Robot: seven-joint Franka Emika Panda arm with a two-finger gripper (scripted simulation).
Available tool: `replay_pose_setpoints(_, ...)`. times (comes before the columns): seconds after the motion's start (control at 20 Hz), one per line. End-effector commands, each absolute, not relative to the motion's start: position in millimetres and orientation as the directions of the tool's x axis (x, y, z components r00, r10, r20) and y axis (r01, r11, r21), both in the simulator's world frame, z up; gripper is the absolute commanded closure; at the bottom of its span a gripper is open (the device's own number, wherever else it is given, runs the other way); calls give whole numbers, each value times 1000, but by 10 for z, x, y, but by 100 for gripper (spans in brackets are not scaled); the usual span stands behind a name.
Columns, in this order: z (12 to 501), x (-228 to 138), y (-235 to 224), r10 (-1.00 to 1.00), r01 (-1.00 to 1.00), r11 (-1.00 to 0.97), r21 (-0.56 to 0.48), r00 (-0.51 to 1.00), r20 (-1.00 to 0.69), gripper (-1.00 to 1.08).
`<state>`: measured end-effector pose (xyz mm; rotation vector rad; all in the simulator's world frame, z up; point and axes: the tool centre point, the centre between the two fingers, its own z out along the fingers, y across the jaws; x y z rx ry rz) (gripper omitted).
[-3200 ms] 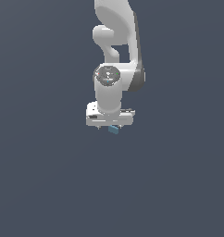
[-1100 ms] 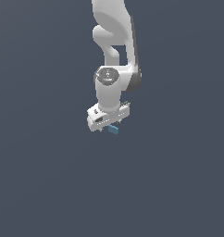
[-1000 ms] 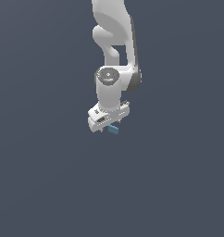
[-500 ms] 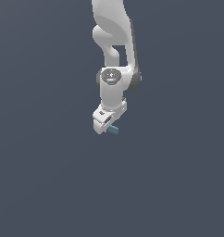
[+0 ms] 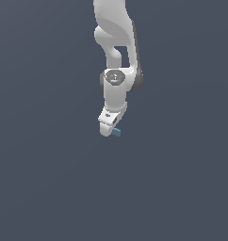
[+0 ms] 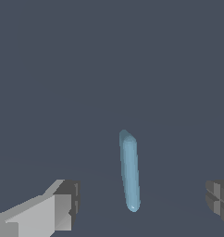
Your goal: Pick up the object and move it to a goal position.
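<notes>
One arm, one block, one bare surface make up the whole lot. Item first, the largest: a flat, dark slate-grey ground (image 5: 45, 188), featureless across both views, carrying no clutter, wall or marker; no goal marker can be made out on it either. Item second: a glossy white jointed robot arm (image 5: 117, 42), descending from the upper edge of the exterior view and bent at the wrist so that its tool end points downward. Item third: a white two-fingered gripper (image 5: 109, 128), hanging low over the ground with its fingers (image 6: 63, 203) set well apart, the jaws spread wide and holding nothing; presumably this spread leaves clearance on both sides for a descent around the target. Item fourth, the smallest: a tiny light-blue flat-sided block (image 6: 130, 173), seen narrow and elongated in the wrist view, lying between the two fingers and touching neither; in the exterior view it peeks out just beside the gripper's tip, toward the exterior view's right (image 5: 117, 132). Whether it rests on the ground cannot be confirmed, though that seems likely. Only the descent still stands in the way of closing.
</notes>
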<state>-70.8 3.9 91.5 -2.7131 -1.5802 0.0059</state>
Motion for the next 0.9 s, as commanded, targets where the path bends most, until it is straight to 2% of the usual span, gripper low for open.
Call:
replay_pose_setpoints(0.0,904,-723,49,885,885,-465,-2,465,-1,-92)
replay_pose_setpoints(0.5,866,-737,58,896,896,-444,0,444,0,-92)
replay_pose_setpoints(0.85,582,-747,60,898,898,-441,0,441,0,-92)
